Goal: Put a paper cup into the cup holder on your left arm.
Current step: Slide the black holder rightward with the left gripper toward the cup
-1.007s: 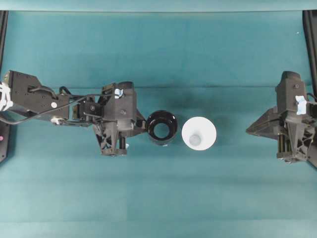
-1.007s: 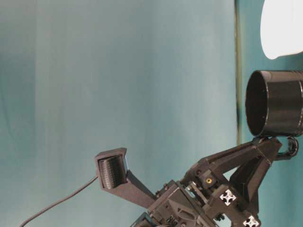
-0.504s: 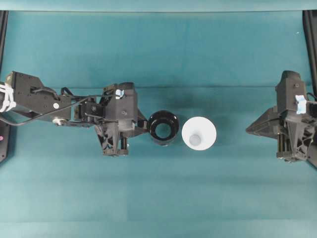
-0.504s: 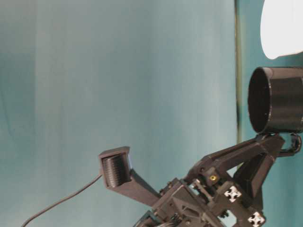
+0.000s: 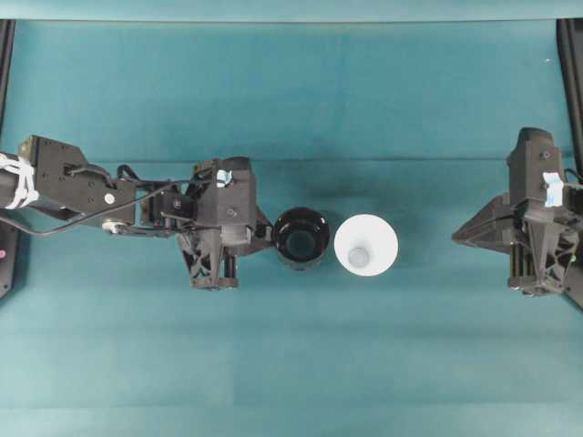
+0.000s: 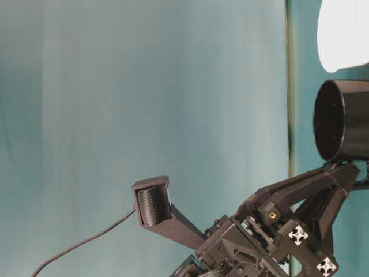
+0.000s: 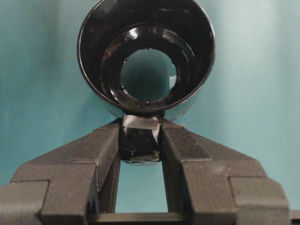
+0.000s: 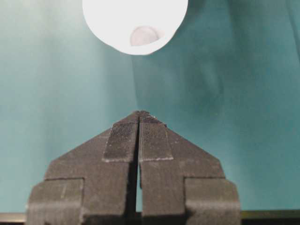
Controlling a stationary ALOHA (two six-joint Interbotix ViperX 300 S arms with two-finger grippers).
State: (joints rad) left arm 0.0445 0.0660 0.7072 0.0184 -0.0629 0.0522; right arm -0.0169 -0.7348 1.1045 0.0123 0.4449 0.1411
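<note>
Left gripper point(image 7: 140, 140) clamped on the small lug point(image 7: 139, 140) of the black holder point(image 5: 301, 238), one finger point(image 7: 101, 150) pressed on each side. Holder held out from the gripper tip, mouth up in the overhead view, open right through in the left wrist view, teal cloth point(image 5: 291, 91) visible through the hole. Left arm point(image 5: 109, 191) stretched in from the left edge of the overhead view, blue tape on the gripper body, thin black cable looping along the links.

White cup point(image 5: 365, 245) upright on the cloth, rim up, just beside the holder on its right in the overhead view, a narrow strip of cloth between them, not touching. Cup outside the holder. At table level, cup point(image 6: 345, 34) and holder point(image 6: 342, 120) side by side, holder resting on the gripper's fingers.

Right gripper point(image 8: 139, 117) pinched fully together, pads point(image 8: 121, 140) meeting with nothing between, tip aimed at the cup point(image 8: 135, 23). In the overhead view, right gripper point(image 5: 458, 238) well apart from the cup, near the right edge, bare cloth between.
</note>
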